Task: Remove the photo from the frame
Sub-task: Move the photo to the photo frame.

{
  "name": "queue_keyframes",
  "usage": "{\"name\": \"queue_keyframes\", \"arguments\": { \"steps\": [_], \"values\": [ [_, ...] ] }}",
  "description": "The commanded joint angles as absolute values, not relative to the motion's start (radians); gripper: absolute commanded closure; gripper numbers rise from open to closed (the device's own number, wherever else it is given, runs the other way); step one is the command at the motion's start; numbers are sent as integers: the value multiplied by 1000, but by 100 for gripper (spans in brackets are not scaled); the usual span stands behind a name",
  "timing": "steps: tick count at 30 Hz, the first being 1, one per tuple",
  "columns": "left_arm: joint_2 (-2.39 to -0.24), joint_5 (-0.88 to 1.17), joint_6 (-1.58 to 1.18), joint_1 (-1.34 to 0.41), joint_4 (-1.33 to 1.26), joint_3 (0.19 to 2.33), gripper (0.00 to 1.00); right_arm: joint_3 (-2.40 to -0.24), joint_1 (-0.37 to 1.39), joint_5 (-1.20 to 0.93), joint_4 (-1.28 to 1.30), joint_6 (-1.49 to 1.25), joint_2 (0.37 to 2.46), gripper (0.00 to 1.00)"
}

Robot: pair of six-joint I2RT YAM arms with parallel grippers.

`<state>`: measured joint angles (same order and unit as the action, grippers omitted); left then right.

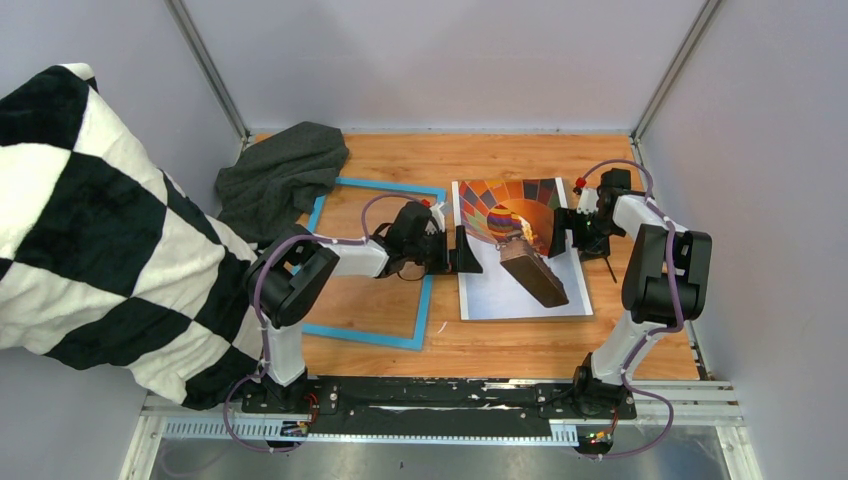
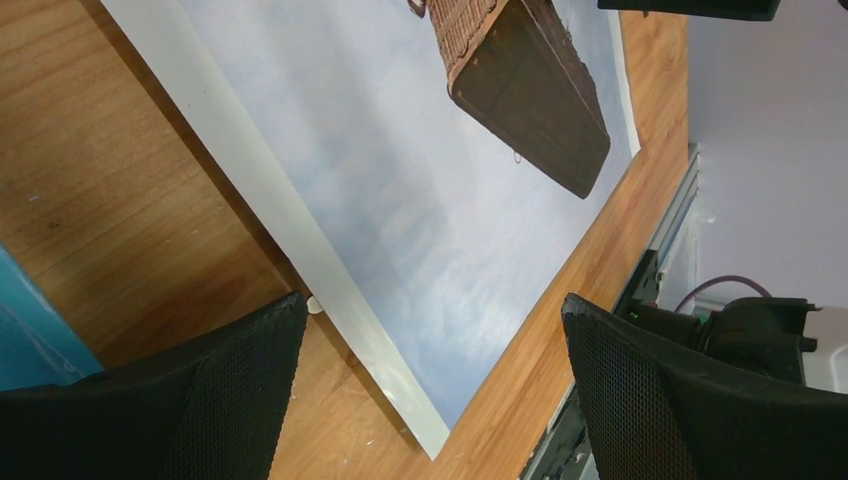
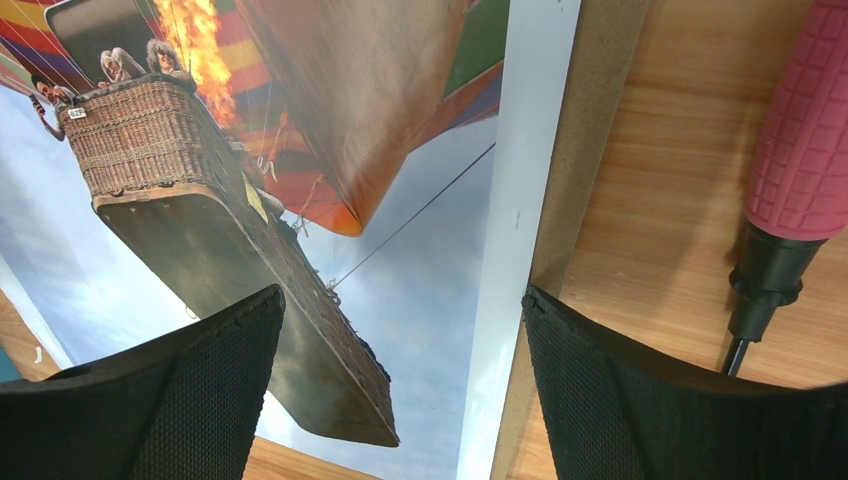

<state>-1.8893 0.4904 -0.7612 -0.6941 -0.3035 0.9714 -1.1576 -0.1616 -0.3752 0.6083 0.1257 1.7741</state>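
Finding left pincer (image 2: 435,305) and right pincer (image 3: 400,300) spread wide and empty, you risk creasing the photo (image 1: 500,295) by nipping its thin edge.

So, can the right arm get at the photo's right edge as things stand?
Likely yes: the right gripper hangs open over that edge of the photo, nothing between. The photo lies flat on the board, though, so pinching may be awkward.
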Motion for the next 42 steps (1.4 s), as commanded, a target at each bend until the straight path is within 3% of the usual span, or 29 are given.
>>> {"name": "queue_keyframes", "arguments": {
  "steps": [1, 42],
  "values": [
    [-1872, 490, -804, -680, -353, 946, 0, -1121, -163, -421, 620, 124, 1857, 10],
    [-1968, 443, -903, -678, -399, 959, 2, -1121, -162, -409, 621, 124, 1862, 10]
  ]
}}
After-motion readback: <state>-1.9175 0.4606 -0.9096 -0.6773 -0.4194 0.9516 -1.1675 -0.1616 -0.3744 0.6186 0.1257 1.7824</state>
